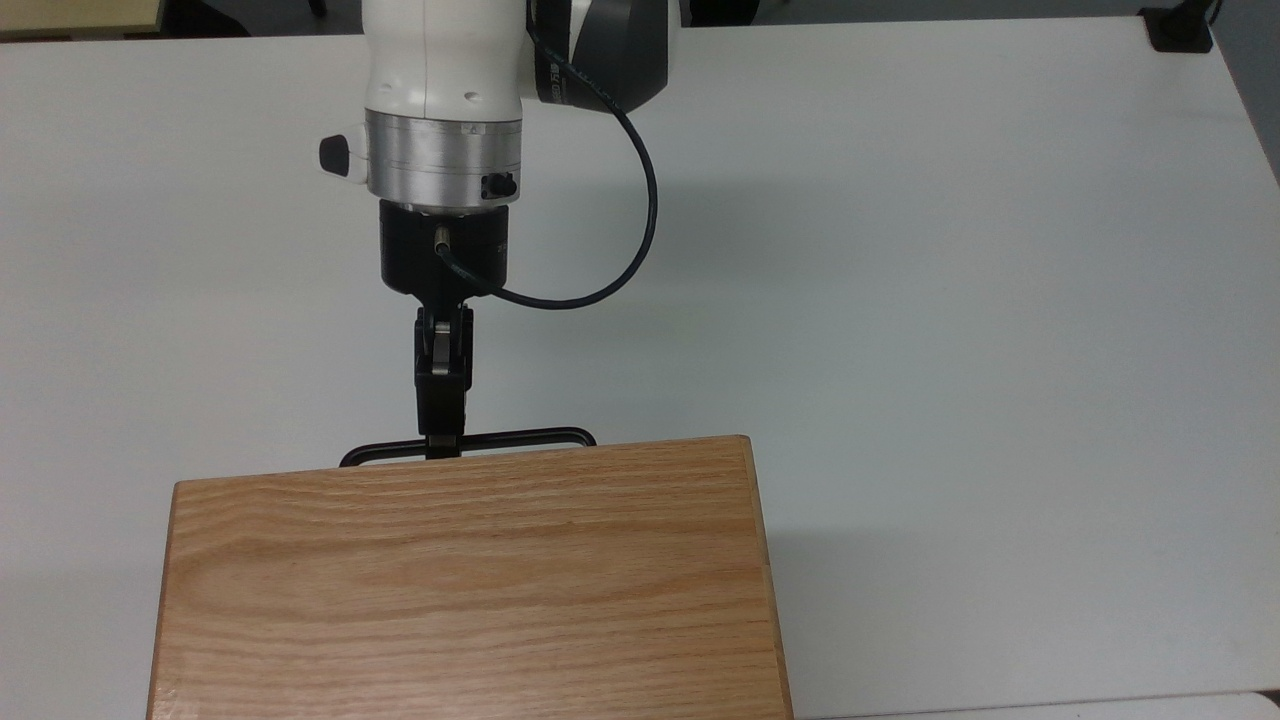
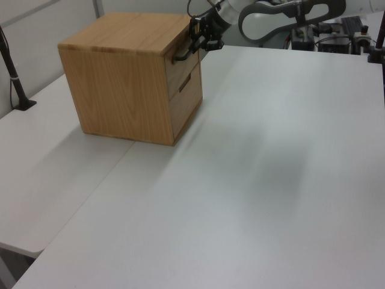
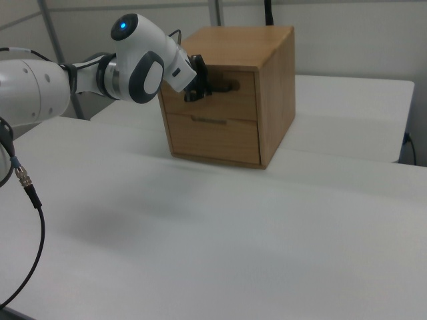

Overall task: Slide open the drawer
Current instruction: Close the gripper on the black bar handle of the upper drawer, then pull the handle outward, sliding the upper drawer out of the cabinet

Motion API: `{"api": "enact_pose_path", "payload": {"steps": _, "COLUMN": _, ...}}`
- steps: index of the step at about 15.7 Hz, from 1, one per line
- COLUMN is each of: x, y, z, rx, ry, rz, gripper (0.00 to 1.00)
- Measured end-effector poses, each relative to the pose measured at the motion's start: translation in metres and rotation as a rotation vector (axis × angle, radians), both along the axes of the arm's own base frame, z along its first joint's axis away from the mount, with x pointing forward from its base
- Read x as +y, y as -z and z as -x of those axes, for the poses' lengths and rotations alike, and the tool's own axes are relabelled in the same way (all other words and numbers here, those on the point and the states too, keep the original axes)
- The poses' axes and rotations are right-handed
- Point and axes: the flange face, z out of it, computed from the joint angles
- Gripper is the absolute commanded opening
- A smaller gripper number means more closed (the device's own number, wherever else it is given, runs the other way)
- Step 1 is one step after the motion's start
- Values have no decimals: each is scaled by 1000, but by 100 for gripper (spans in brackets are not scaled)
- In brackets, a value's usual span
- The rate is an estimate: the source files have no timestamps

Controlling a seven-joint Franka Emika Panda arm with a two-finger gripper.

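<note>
The drawer point(image 3: 237, 103) is the upper of two in an oak cabinet, and it sits flush and closed. Its flat front point(image 2: 178, 73) carries a thin black bar handle point(image 1: 520, 438), which in the top view pokes out past the cabinet top point(image 1: 470, 580). My gripper point(image 1: 441, 445) reaches the handle left of its middle in the top view. One finger sits above the bar and one below, closed on it. The gripper point(image 2: 194, 45) meets the handle point(image 2: 182, 54) at the cabinet's top front edge. In the right view the gripper point(image 3: 202, 85) holds the handle near its middle.
A lower drawer point(image 3: 212, 139) with its own handle sits under the gripped one. The cabinet stands on a white table point(image 1: 950, 300). A black cable point(image 1: 645, 200) loops from my wrist. A black post point(image 2: 12, 66) stands at the left view's left, and equipment point(image 2: 337, 27) stands behind the table.
</note>
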Motion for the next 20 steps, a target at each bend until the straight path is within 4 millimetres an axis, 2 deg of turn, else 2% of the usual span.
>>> {"api": "enact_pose_path", "payload": {"steps": 4, "x": -6, "y": -3, "z": 16, "rx": 18, "ry": -4, "rz": -6, "gripper": 4}}
{"api": "enact_pose_path", "payload": {"steps": 9, "x": -23, "y": -10, "z": 65, "rx": 70, "ry": -40, "rz": -8, "gripper": 4}}
{"api": "enact_pose_path", "payload": {"steps": 20, "x": -45, "y": -16, "z": 155, "rx": 137, "ry": -120, "rz": -15, "gripper": 4}}
